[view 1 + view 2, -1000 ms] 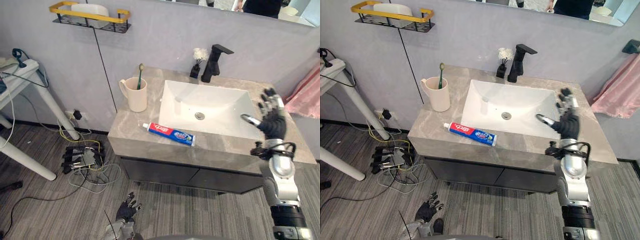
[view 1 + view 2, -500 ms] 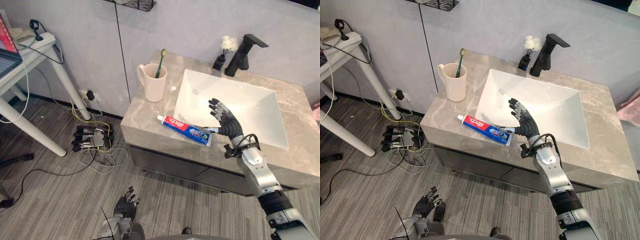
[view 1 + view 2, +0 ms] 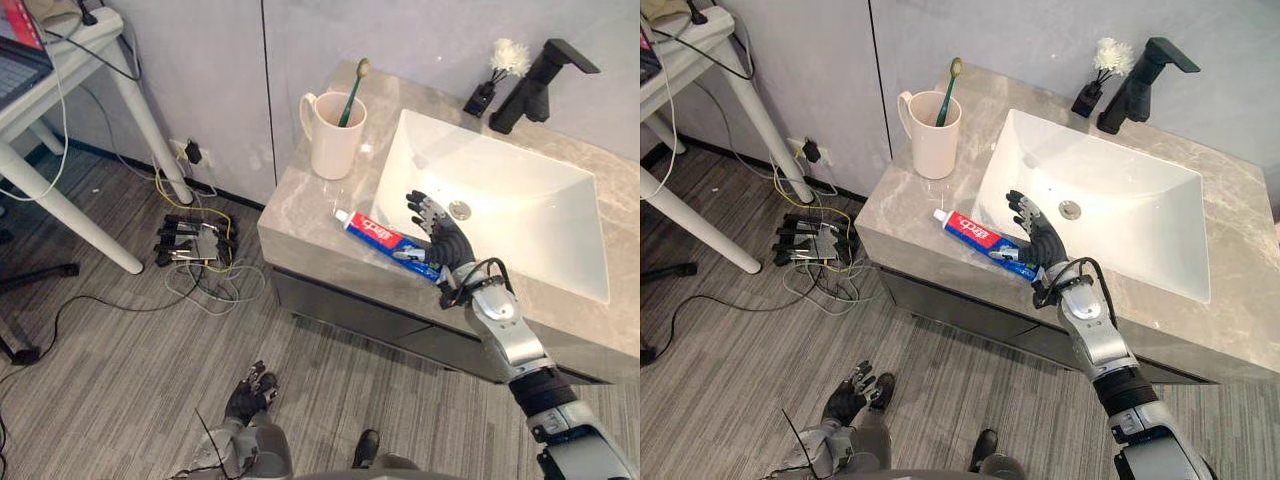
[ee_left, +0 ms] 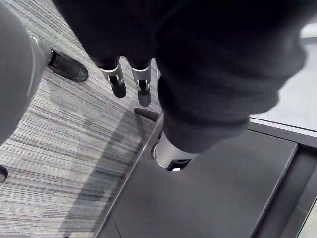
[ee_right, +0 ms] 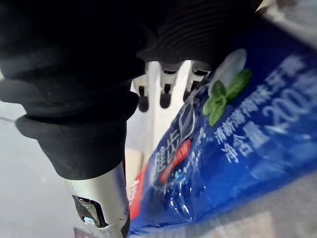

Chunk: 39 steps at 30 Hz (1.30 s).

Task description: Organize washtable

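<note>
Blue end of the toothpaste tube (image 3: 385, 236) sits right under my right hand (image 3: 443, 240) now. I swung it over from across the sink (image 3: 520, 200), fingers spread, nothing gripped yet. Grab's next, I reckon. Left hand (image 3: 250, 397) dangles loose.

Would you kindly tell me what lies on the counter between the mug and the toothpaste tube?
Nothing: in the left eye view, the counter between the mug and the toothpaste tube is bare.
</note>
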Available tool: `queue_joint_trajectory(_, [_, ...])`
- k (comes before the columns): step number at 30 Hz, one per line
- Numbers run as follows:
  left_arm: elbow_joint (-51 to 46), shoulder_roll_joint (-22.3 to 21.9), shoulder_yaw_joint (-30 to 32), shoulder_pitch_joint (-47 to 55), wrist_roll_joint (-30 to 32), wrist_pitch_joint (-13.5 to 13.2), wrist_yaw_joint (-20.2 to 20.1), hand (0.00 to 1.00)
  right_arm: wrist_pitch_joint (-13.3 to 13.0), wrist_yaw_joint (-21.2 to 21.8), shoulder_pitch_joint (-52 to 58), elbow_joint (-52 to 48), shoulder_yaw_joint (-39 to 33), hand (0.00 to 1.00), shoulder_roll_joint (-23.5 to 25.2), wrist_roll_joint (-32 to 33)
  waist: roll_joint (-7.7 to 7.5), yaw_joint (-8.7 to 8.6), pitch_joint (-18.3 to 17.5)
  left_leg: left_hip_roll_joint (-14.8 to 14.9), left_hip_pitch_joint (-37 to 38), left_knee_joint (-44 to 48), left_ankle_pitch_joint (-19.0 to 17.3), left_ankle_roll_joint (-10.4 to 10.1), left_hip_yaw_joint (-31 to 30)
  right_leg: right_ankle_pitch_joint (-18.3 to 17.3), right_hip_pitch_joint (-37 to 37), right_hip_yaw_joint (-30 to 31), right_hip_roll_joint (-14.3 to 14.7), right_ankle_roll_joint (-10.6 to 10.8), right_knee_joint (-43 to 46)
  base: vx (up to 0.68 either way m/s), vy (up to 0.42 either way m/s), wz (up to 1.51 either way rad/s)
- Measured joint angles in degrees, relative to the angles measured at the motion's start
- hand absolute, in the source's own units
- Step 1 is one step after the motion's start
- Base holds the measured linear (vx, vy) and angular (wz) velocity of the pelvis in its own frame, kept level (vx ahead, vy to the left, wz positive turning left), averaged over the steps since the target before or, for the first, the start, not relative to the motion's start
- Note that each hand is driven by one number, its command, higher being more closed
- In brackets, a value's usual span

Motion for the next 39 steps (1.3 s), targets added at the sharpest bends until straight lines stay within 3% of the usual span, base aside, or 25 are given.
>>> queue_joint_trajectory(6, [-1.0,0.0,0.0,0.0,-0.2,-0.1,0.0,0.00,-1.2,-0.1,-0.1,-0.5,1.0,0.00,-2.5,-1.0,-0.21,0.47,0.6,0.4,-0.9,0.0,0.2,-0.1,-0.3,-0.1,-0.9,-0.2,0.4,-0.1,0.3,-0.01,-0.007,0.02])
queue_joint_trajectory(13, [-2.2,0.7,0.0,-0.1,-0.2,-0.2,0.1,0.00,-1.7,0.0,-0.3,-1.7,1.8,0.00,-4.0,-2.5,-1.53,0.48,1.7,0.6,-1.3,0.0,0.3,-0.1,-0.2,-0.4,-1.7,-0.1,0.5,-0.6,0.9,0.00,-0.001,0.00])
queue_joint_trajectory(14, [-2.1,0.7,0.0,-0.4,-0.2,-0.3,0.1,0.00,-1.7,0.0,-0.3,-2.1,2.2,1.00,-4.6,-2.9,-1.69,0.51,1.8,0.5,-1.3,0.0,0.3,-0.1,-0.2,-0.4,-1.6,-0.1,0.5,-0.6,0.9,0.00,0.000,0.00])
queue_joint_trajectory(35, [-2.3,1.3,-1.7,-1.0,-0.3,-0.6,0.1,0.00,-0.8,0.1,-0.7,-2.8,3.1,1.00,-7.0,-3.9,-1.98,0.64,2.0,0.5,-0.2,0.0,0.3,-0.1,-0.9,-0.9,-0.4,-1.2,0.6,-1.3,1.0,0.00,-0.003,0.02])
queue_joint_trajectory(39, [-9.5,1.3,-1.2,1.6,-1.1,0.3,0.2,0.00,0.1,0.1,-0.8,-2.8,2.8,1.00,-7.0,-3.9,-1.93,0.92,1.9,0.5,0.3,0.0,0.3,-0.1,-0.7,-1.0,-0.1,-1.1,0.5,-1.4,1.0,-0.01,0.000,-0.01])
